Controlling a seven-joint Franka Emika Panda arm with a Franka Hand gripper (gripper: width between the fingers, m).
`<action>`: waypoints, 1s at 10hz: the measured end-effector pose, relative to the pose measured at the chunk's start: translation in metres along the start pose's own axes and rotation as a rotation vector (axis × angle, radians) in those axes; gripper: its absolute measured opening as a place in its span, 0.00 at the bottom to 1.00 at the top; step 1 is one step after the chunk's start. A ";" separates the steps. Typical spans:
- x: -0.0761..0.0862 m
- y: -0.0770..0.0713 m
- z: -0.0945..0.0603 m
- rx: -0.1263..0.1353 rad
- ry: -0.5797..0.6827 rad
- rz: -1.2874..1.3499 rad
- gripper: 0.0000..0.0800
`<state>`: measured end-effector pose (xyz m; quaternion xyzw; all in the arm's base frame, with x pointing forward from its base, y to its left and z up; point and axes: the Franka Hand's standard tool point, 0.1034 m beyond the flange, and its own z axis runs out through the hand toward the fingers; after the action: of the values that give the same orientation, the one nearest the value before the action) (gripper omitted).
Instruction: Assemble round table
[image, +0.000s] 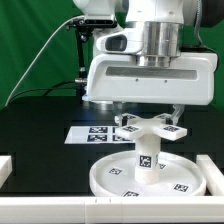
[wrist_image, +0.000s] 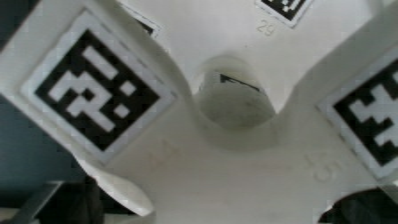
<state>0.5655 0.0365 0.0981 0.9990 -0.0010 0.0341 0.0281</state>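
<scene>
The space above the large round rimmed disc (image: 140, 176) is taken up by the short cylindrical post (image: 147, 156) and the cross-shaped piece (image: 150, 126) on top of it. Open black table (image: 45, 125) is left at the exterior view's left, bounded in front by white edge rails (image: 40, 208). Behind the disc, the marker board (image: 92, 132) lies flat on the table.

no readable txt, only moulded nos. on cross-shaped piece (wrist_image: 214, 110), b/w square tags there and on marker board (image: 92, 132)

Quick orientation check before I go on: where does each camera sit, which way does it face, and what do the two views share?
Exterior view: off the arm, facing the robot across the black table, looking at the large round white plastic disc with the short white post; the arm and hand show.
Wrist view: on the wrist, looking down close at the white cross-shaped piece; only dark fingertips show.
Shared: the cross-shaped piece and its black-and-white tags.
</scene>
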 end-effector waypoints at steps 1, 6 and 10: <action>0.000 0.001 0.000 0.000 0.000 0.001 0.81; -0.001 0.001 0.001 0.001 -0.005 0.142 0.55; -0.002 -0.002 0.000 -0.004 0.017 0.551 0.55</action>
<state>0.5635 0.0383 0.0974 0.9607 -0.2727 0.0488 0.0199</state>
